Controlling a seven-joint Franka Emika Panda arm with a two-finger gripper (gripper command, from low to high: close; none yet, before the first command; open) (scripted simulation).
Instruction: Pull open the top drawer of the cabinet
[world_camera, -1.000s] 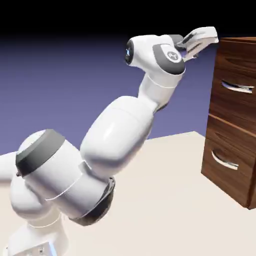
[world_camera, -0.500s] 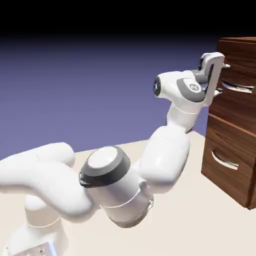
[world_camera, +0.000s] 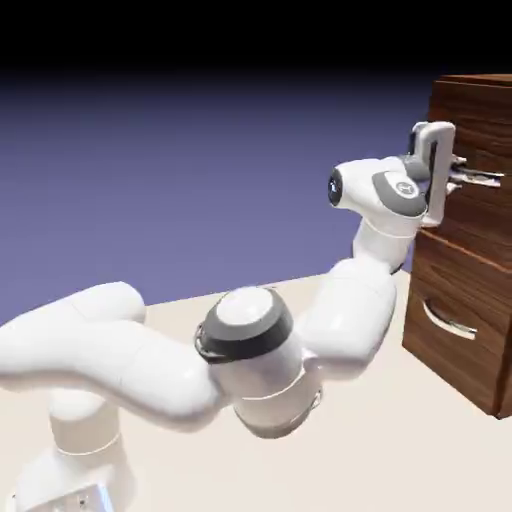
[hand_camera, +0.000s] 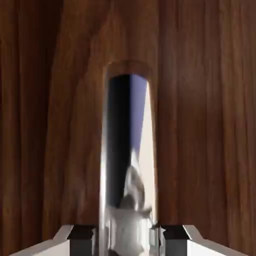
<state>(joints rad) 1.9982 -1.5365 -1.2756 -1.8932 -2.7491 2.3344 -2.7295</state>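
Blue-violet backdrop; gripper (hand_camera: 128, 242) closed on silver bar handle (hand_camera: 128, 165) of top drawer (world_camera: 478, 135), upper front of cabinet (world_camera: 455, 275), right in exterior view; drawer looks unopened, grasp apparently made, the whole pull left.

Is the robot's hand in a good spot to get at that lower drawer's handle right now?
Probably not directly: the gripper is closed on the top drawer's handle, so it would likely need releasing first. Nothing visible blocks the lower handle.
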